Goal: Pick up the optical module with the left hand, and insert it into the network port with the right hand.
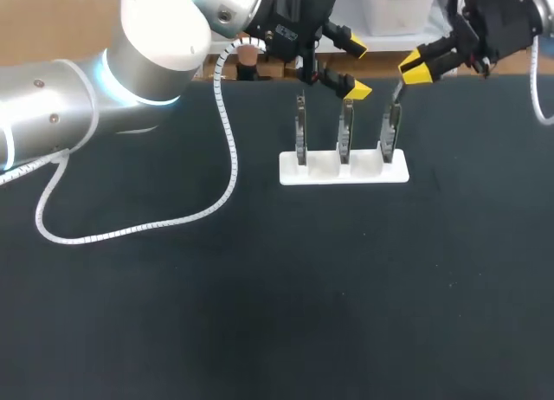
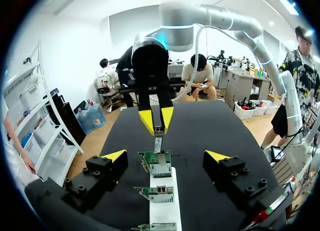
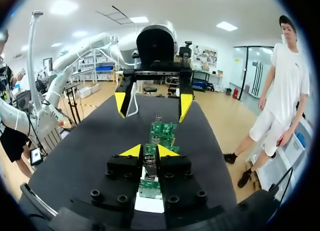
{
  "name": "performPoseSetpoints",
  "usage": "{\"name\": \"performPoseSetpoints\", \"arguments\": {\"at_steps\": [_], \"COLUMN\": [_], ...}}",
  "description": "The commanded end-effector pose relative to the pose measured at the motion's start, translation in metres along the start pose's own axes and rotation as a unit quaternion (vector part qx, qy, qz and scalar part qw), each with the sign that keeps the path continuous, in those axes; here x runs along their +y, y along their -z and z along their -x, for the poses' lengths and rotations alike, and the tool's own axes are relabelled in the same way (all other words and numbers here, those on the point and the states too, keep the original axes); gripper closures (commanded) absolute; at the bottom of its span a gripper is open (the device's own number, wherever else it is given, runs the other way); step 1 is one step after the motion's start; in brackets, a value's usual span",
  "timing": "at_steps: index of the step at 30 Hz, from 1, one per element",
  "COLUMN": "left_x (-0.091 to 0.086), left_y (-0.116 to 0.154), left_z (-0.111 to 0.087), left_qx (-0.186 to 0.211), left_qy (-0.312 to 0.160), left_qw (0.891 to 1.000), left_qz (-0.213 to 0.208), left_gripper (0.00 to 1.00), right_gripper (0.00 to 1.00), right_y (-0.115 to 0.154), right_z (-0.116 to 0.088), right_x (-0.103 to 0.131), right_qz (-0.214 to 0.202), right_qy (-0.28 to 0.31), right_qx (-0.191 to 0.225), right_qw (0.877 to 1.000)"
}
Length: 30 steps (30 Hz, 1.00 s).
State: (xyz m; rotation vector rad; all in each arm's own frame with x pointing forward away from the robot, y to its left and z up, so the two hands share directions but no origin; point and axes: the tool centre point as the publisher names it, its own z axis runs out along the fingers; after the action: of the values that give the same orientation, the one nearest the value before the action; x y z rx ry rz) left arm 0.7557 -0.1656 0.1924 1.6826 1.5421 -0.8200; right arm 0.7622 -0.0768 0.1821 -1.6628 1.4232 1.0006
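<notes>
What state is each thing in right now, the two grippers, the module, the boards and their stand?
left gripper: open, empty, above the stand.
right gripper: shut on the optical module.
optical module: held upright, lower end at an end board's top; seating unclear.
circuit boards: three, upright in the stand.
white stand: lying flat, holding the boards.

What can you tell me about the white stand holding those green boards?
The white stand is a long, flat block, plastic by the look of it. It lies on the black table, toward the far side. Three green boards stand upright in it in an evenly spaced row. Nothing else seems to touch the stand itself.
</notes>
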Motion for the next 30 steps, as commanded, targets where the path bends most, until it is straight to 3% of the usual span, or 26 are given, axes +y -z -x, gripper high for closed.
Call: {"name": "performPoseSetpoints", "arguments": {"at_steps": [1, 15, 30], "left_x": [0.0027, 0.0027, 0.0027], "left_y": [-0.0007, -0.0007, -0.0007], "left_z": [0.0012, 0.0012, 0.0012], "left_qx": [0.004, 0.004, 0.004], "left_qy": [0.001, 0.001, 0.001], "left_qw": [1.000, 1.000, 1.000], "left_qz": [-0.003, -0.003, -0.003], "left_gripper": [0.00, 0.00, 0.00], "right_gripper": [1.00, 1.00, 1.00], "right_y": [0.0011, 0.0002, -0.0041], "right_z": [0.0114, 0.0131, 0.0058], "right_x": [0.0033, 0.0000, 0.0024], "right_qz": [-0.004, 0.006, -0.006], "right_qy": [0.000, -0.005, -0.019], "right_qx": [0.019, 0.045, 0.041], "right_qw": [1.000, 0.999, 0.999]}}
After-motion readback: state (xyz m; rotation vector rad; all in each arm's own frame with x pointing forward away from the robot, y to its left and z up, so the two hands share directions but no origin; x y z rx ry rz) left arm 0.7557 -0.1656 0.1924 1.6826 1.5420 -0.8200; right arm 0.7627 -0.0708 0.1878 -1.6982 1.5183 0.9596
